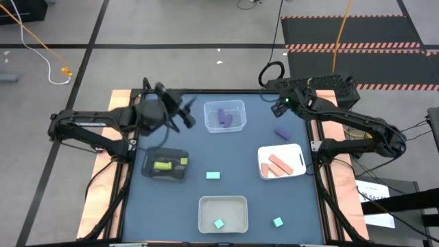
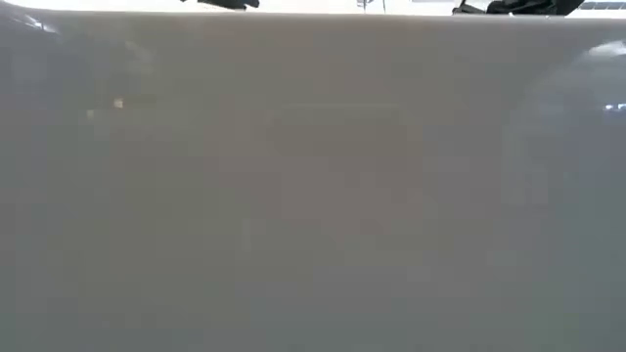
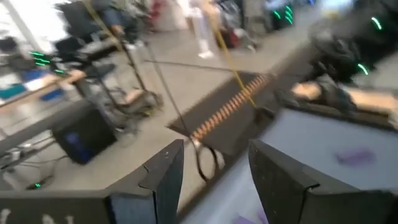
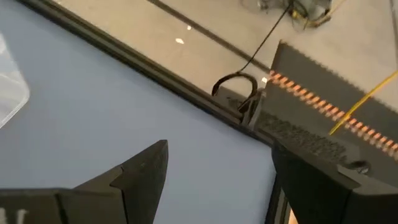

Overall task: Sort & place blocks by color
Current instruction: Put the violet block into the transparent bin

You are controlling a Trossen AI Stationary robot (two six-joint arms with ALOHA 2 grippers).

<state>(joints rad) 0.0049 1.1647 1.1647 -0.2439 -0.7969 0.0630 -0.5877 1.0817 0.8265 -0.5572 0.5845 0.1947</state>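
In the high view my left gripper (image 1: 185, 115) hangs open and empty, just left of the clear tray (image 1: 225, 103) that holds purple blocks (image 1: 224, 117). My right gripper (image 1: 280, 104) is open and empty over the table's far right corner. One purple block (image 1: 281, 133) lies loose on the table, nearer than the right gripper. Two teal blocks (image 1: 213, 175) (image 1: 278, 221) also lie loose. A yellow-green block (image 1: 164, 165) sits in the black mesh tray (image 1: 180, 173). Orange blocks (image 1: 280, 163) lie in the white tray (image 1: 300, 165). A teal block (image 1: 219, 224) lies in the near tray (image 1: 223, 202). The left wrist view shows open fingers (image 3: 216, 149); the right wrist view shows open fingers (image 4: 221, 149) over bare table.
The four trays stand in a rough ring around the middle of the blue table top (image 1: 240, 147). A pale surface close to the lens fills the low view. Cables and striped floor mats (image 1: 343, 34) lie beyond the far edge.
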